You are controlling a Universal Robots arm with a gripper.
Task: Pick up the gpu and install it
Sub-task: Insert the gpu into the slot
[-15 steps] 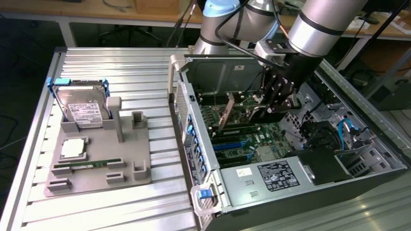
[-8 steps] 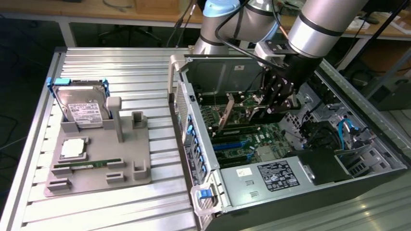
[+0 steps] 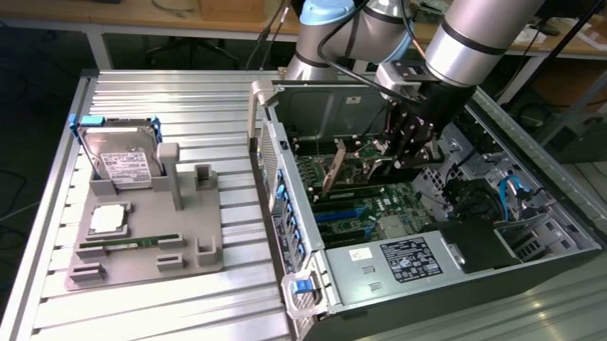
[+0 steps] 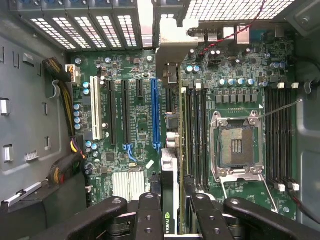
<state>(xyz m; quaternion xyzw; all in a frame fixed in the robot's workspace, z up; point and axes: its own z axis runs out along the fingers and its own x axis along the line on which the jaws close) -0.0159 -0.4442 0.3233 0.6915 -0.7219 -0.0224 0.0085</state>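
Inside the open computer case (image 3: 284, 177), the gpu (image 4: 170, 165) stands on edge over the green motherboard (image 4: 135, 100). It is a thin dark card with an NVIDIA label, and its silver bracket (image 4: 172, 42) sits at the case's slotted back wall. My gripper (image 4: 172, 222) is shut on the card, one black finger (image 4: 149, 215) on each face. The card lines up beside the blue expansion slot (image 4: 154, 115); I cannot tell whether it is seated. In the exterior view my gripper (image 3: 406, 145) reaches down into the case with the gpu (image 3: 374, 169) below it.
The empty CPU socket (image 4: 237, 145) and memory slots lie beside the card. Cables (image 4: 65, 95) run along the case wall, and a power supply (image 3: 408, 259) fills the near end. A grey fixture (image 3: 142, 234) on the exterior view's left holds a hard drive (image 3: 124, 167) and a memory stick (image 3: 128, 244).
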